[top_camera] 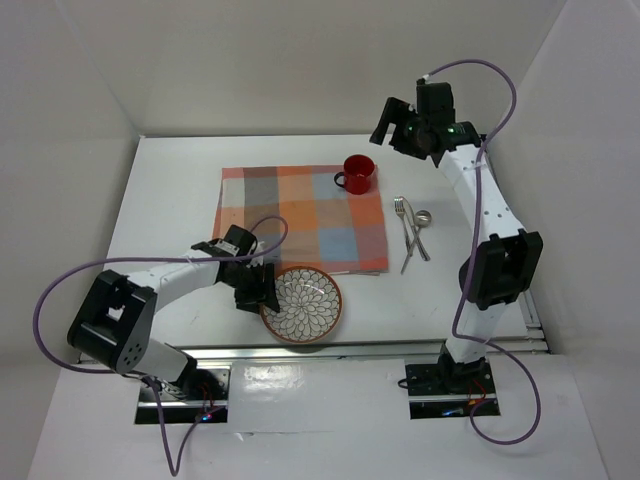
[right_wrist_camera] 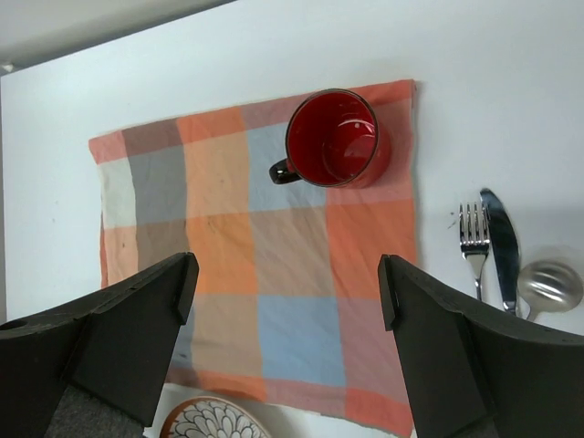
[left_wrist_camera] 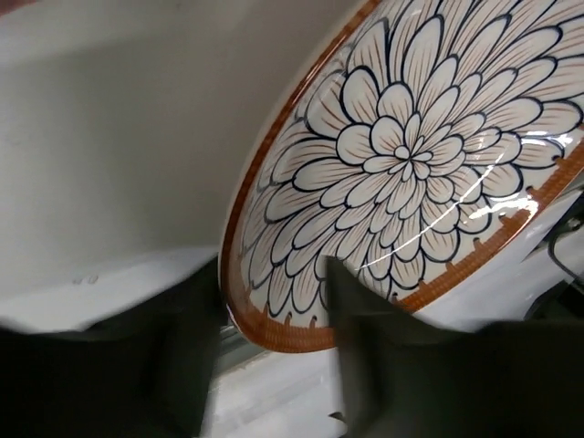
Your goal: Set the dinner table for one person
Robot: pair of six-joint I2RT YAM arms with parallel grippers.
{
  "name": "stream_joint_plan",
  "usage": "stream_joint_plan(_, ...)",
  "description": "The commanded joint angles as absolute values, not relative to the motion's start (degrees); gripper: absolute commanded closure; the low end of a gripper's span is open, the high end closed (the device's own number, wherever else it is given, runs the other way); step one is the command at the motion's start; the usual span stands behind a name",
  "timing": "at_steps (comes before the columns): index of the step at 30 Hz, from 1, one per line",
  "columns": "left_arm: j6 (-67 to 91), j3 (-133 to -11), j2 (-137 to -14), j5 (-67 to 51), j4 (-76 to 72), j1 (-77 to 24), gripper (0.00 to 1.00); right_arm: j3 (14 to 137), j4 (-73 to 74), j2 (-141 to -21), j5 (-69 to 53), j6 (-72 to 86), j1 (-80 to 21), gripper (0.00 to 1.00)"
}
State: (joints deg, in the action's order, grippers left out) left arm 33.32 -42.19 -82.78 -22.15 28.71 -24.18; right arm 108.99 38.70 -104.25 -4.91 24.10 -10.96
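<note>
A flower-patterned plate (top_camera: 308, 306) (left_wrist_camera: 411, 155) with an orange rim lies on the white dinner table (top_camera: 170, 200) near its front edge. My left gripper (top_camera: 262, 290) (left_wrist_camera: 274, 274) is closing on the plate's left rim, one finger on the patterned inside and the other against the outer edge. A red mug (top_camera: 358, 172) (right_wrist_camera: 333, 139) stands on the far right corner of the checked placemat (top_camera: 300, 215) (right_wrist_camera: 228, 237). My right gripper (top_camera: 395, 130) (right_wrist_camera: 288, 265) hangs open high above the mat, holding nothing. The plate's edge (right_wrist_camera: 205, 422) shows in the right wrist view.
A fork (top_camera: 401, 215) (right_wrist_camera: 473, 242), a knife (top_camera: 412, 238) (right_wrist_camera: 500, 246) and a spoon (top_camera: 423, 217) (right_wrist_camera: 547, 285) lie together on the table right of the placemat. White walls enclose the table on three sides. A metal rail runs along the front edge.
</note>
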Motion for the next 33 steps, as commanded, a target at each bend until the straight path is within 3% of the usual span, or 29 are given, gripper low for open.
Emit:
stream_joint_plan(1,33.31,-41.05,-84.11,-26.62,22.76,-23.99,0.51,106.35,37.53,-102.58,-2.91,23.29,-10.02,0.07)
stream_joint_plan(2,33.31,-41.04,-84.72,-26.63,22.15,-23.99,0.59,105.83,37.53,-102.05,-2.9,23.29,-10.02,0.07)
stream_joint_plan(3,33.31,-41.57,-84.73,-26.63,22.67,-23.99,0.78,105.82,38.14,-102.04,-2.29,23.29,-10.02,0.07)
stream_joint_plan(4,33.31,-41.57,-84.73,-26.63,22.68,-23.99,0.88,105.82,38.14,-101.52,-2.29,23.29,-10.02,0.07)
stream_joint_plan(6,32.61,-42.89,-85.25,-26.1,24.43,-23.99,1.0,105.82,38.75,-100.99,-1.68,22.77,-9.49,0.07)
stream_joint_plan(13,26.02,-53.25,-81.22,-31.28,34.27,-23.99,1.0,103.55,42.62,-97.65,0.18,20.65,-7.65,0.07)
stream_joint_plan(22,27.67,-78.56,-87.79,-32.44,44.74,-16.19,1.0,84.92,42.63,-92.38,-2.46,20.13,-2.47,0.07)
stream_joint_plan(25,29.78,-82.87,-93.14,-31.91,43.34,-11.97,1.0,79.9,42.1,-92.37,-1.76,21.61,-2.46,0.16)
stream_joint_plan(29,31.82,-86.2,-99.47,-35.68,35.26,-8.53,1.0,74.37,40.87,-92.37,-1.23,23.2,-1.93,0.38)
stream_joint_plan(33,31.82,-92.71,-107.92,-34.89,36.12,-8.0,1.0,70.59,38.76,-92.37,-1.76,23.73,-1.93,0.39)
